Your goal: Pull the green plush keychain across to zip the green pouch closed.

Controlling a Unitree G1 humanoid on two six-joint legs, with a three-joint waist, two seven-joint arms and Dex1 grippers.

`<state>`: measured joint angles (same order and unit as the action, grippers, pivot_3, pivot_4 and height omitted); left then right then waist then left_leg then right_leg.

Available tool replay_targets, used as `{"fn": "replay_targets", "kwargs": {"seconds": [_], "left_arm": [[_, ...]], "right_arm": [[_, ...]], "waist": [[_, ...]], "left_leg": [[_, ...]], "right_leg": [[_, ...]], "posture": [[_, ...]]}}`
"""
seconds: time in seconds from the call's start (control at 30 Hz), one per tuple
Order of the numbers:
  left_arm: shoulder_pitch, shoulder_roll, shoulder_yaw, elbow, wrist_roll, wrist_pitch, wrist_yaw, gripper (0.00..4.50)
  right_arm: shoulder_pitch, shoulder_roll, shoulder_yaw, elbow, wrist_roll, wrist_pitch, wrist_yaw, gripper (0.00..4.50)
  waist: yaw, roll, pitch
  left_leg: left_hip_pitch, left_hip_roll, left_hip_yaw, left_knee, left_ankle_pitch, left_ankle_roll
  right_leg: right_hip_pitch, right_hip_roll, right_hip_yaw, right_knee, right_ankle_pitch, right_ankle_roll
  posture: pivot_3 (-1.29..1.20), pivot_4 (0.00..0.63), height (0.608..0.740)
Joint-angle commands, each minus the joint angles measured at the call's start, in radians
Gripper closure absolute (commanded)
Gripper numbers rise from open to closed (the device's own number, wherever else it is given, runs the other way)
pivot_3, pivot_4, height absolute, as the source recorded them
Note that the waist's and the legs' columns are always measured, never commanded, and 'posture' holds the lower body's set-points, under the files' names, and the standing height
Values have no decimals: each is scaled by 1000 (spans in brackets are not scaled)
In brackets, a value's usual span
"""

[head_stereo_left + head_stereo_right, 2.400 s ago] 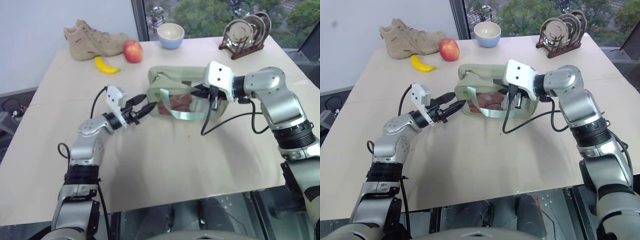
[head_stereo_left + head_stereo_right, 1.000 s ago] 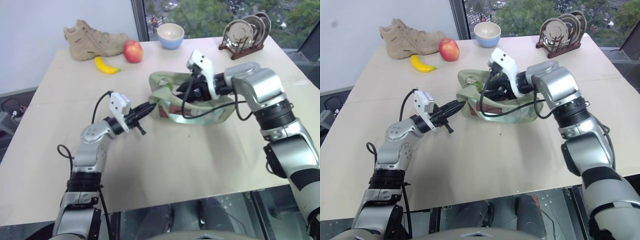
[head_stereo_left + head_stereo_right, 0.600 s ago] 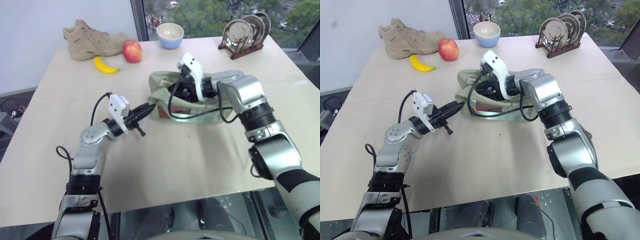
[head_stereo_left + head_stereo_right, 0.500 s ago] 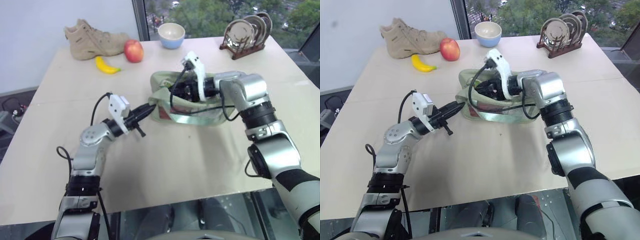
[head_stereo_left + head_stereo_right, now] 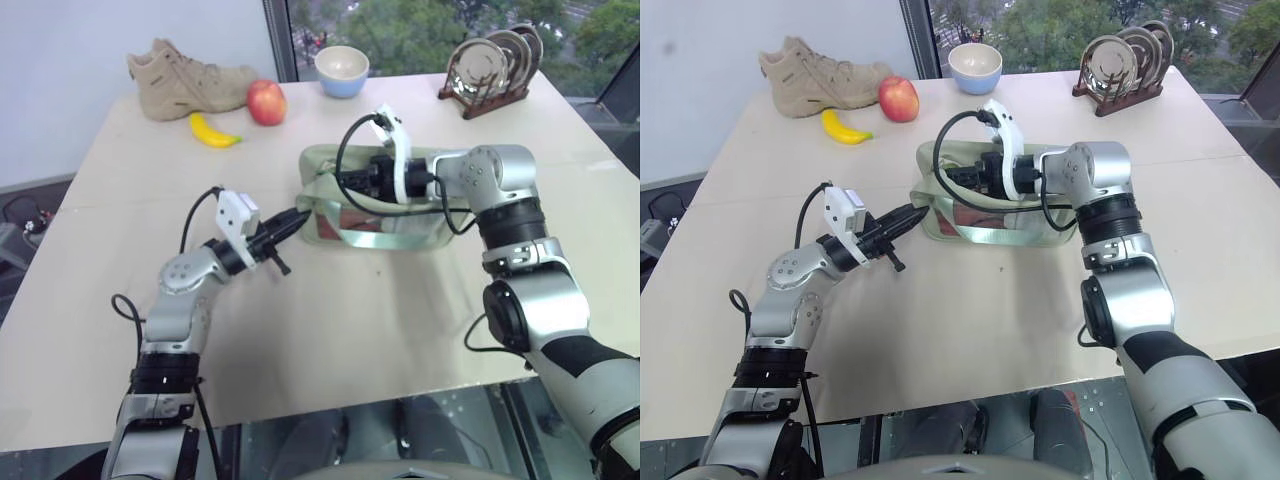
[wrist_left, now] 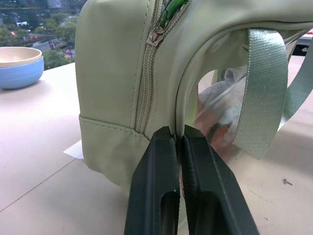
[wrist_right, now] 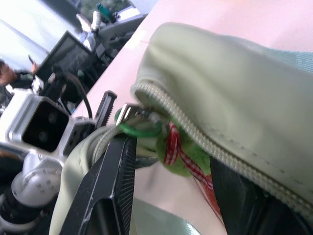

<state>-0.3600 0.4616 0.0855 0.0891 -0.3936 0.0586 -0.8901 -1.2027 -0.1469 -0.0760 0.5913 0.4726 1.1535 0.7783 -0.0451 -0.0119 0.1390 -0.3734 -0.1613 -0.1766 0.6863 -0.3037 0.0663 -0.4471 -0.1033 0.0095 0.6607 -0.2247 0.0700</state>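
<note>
Now, bench (image 5: 330,330): pale wooden top carrying every item.
Pouch: pale sage-green soft fabric pouch (image 5: 375,200) with clear side panel and light green straps, mid-bench, zipper along its top.
Keychain: bright lime-green fuzzy plush keychain (image 7: 183,155) with red-checked ribbon, hanging on a green ring at the zipper pull near the pouch's left end.
Left gripper (image 5: 291,219): jaws pressed together, pinching the pouch's left end seam.
Right gripper (image 7: 171,171): lies over the pouch top pointing left; jaws spread around the keychain.
Far edge: tan boot (image 5: 185,75), red apple (image 5: 266,102), yellow banana (image 5: 212,131), blue bowl (image 5: 342,71), plate rack (image 5: 492,65).
</note>
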Motion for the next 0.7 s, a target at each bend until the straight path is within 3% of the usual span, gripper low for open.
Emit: {"fn": "replay_targets", "kwargs": {"seconds": [0.03,0.47,0.57,0.67,0.7], "left_arm": [[-15,10,10,-42,-5,-12,-2,4500],[-5,4,4,-62,-2,-9,9,4500],[-5,4,2,-64,-4,-7,12,4500],[-2,5,3,-66,-6,-6,14,4500],[-2,6,4,-66,-6,-5,15,4500]], "right_arm": [[-19,5,1,-47,11,-19,-12,2201],[45,106,11,-121,27,-14,-103,2201],[54,110,6,-125,26,-26,-111,3070],[60,103,5,-145,30,-31,-108,4463],[62,98,4,-152,29,-33,-110,4463]], "waist": [[-1,0,0],[-16,0,0],[-20,0,0],[-21,0,0],[-21,0,0]], "left_leg": [[0,0,0,0,0,0],[0,0,0,0,0,0],[0,0,0,0,0,0],[0,0,0,0,0,0],[0,0,0,0,0,0]], "right_leg": [[0,0,0,0,0,0],[0,0,0,1,0,0],[0,0,0,1,0,0],[0,0,0,1,0,0],[0,0,0,1,0,0]], "posture": [[0,150,740],[0,150,740],[0,150,740],[0,150,740],[0,150,740]]}}
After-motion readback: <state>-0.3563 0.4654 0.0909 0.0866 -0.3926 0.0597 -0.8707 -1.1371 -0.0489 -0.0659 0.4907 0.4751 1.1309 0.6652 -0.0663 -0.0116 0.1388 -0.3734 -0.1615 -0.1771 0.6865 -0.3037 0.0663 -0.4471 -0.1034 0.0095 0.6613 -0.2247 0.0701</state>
